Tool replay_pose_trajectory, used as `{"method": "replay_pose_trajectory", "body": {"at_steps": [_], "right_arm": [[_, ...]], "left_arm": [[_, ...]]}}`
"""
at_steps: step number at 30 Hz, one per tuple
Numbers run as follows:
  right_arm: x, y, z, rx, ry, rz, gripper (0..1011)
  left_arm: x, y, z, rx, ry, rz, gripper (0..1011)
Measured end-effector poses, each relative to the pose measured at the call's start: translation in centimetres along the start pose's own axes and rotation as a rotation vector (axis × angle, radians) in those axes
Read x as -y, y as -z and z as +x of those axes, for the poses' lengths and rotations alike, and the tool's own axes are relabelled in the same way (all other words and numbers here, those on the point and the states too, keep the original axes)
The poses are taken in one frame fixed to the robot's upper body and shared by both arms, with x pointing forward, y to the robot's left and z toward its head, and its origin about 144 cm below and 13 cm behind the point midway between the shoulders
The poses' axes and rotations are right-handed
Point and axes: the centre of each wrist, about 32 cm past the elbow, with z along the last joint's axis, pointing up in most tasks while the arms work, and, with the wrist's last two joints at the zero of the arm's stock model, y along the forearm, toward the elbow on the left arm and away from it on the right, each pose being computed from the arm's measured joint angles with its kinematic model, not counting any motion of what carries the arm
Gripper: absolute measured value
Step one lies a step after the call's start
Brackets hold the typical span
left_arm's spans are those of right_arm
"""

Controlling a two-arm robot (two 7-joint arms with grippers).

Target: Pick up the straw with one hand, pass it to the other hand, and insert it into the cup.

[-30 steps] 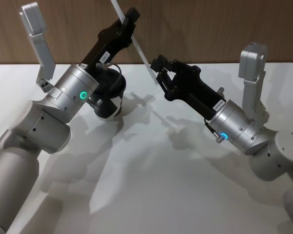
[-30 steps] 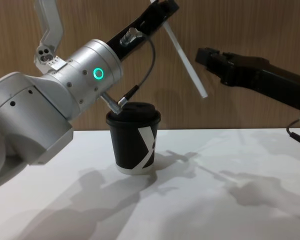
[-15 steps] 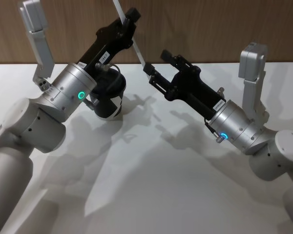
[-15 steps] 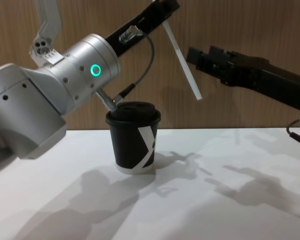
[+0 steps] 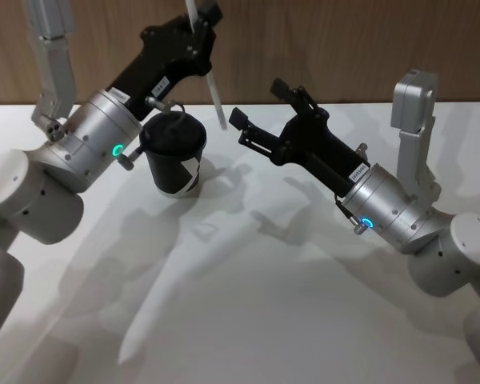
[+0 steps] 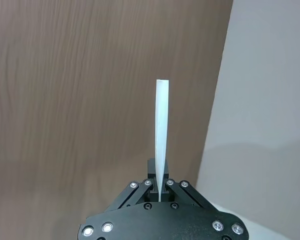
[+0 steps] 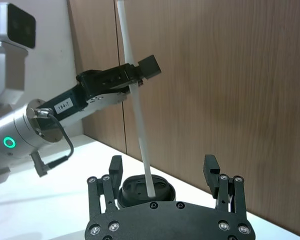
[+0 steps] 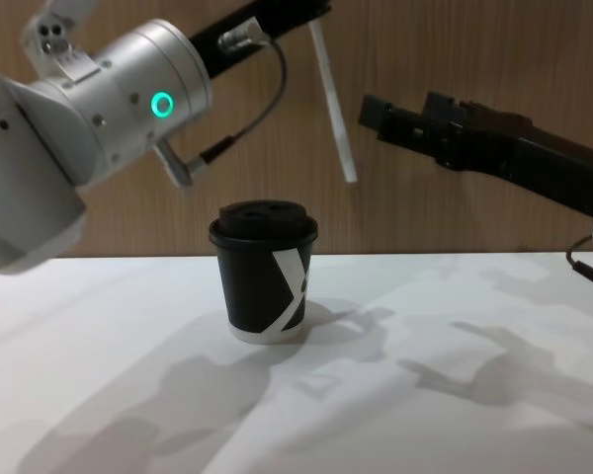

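The straw (image 8: 333,99) is clamped in the left gripper's (image 5: 200,22) jaws, tip above and right of the cup (image 8: 265,286); the right gripper's (image 5: 260,102) jaws are spread, empty. Insertion seems in hand: the tip must be centred and lowered.

1 straw (image 8: 333,104) | 1 cup (image 8: 264,272) | 2 grippers: left gripper (image 5: 198,22), right gripper (image 5: 258,102) | 1 table (image 5: 304,304)

White table (image 5: 288,320), matte surface, soft grey shadows (image 8: 227,395) spread across it. Behind, brown wood-panel wall (image 5: 344,48), vertical grain, meeting table's far edge.
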Motion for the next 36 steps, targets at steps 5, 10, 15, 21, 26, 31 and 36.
{"method": "replay_pose_trajectory", "body": {"at_steps": [5,10,15,21,26,31,36], "right_arm": [[0.0,0.0,0.0,0.0,0.0,0.0,1001],[0.0,0.0,0.0,0.0,0.0,0.0,1001],[0.0,0.0,0.0,0.0,0.0,0.0,1001],[0.0,0.0,0.0,0.0,0.0,0.0,1001],[0.0,0.0,0.0,0.0,0.0,0.0,1001],[0.0,0.0,0.0,0.0,0.0,0.0,1001],[0.0,0.0,0.0,0.0,0.0,0.0,1001]], "left_arm": [[-0.5,-1.2,0.0,0.102,-0.014,0.008,0],[-0.8,-2.0,0.0,0.179,-0.029,0.015,0],[-1.0,-2.2,0.0,0.225,-0.044,0.021,0],[-1.1,-2.1,0.2,0.261,-0.063,0.029,0],[-1.1,-1.8,0.4,0.272,-0.076,0.038,0],[-0.9,-1.3,0.5,0.277,-0.084,0.045,0],[-0.7,-0.9,0.6,0.28,-0.094,0.052,0]]}}
